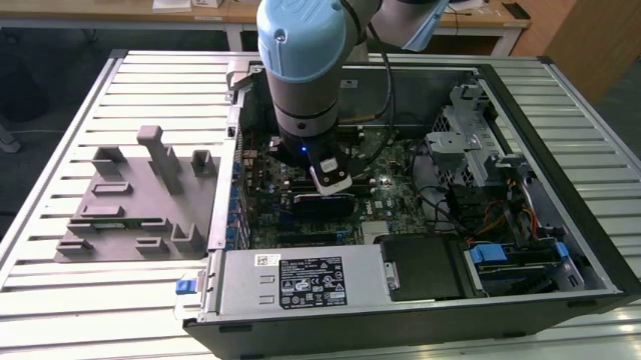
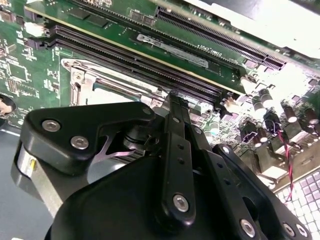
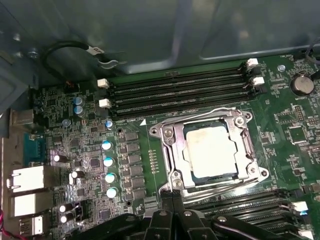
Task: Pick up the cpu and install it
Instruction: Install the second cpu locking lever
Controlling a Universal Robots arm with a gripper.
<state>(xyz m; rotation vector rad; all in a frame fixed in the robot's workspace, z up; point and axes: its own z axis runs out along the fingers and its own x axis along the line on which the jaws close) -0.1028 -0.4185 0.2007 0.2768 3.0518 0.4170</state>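
Arm (image 1: 305,82) reaches down into the open computer case (image 1: 561,187) and blocks much of the board under it in the exterior view; the gripper (image 1: 334,182) shows there as a pale tip over the middle of the board, fingers too small to read. In the second wrist view the black gripper body and linkage hide most of the socket (image 2: 107,82), so just one metal corner and a bit of chip show past it. In the first wrist view the two fingertips (image 3: 166,199) stand side by side, touching or nearly so w/ nothing between them, so the gripper is narrow and carries nothing. The cpu (image 3: 210,151), silvery top plate, lies flat inside the socket's metal frame (image 3: 172,150) on the green board (image 3: 295,132), w/ memory slots (image 3: 180,90) along the far side. Fingertips sit just beside the frame's near edge, close to the cpu but apart from it. Grey plastic tray (image 1: 130,202) lies on the slatted table (image 1: 60,150), to the exterior view's left of the case; its contents are hard to make out.
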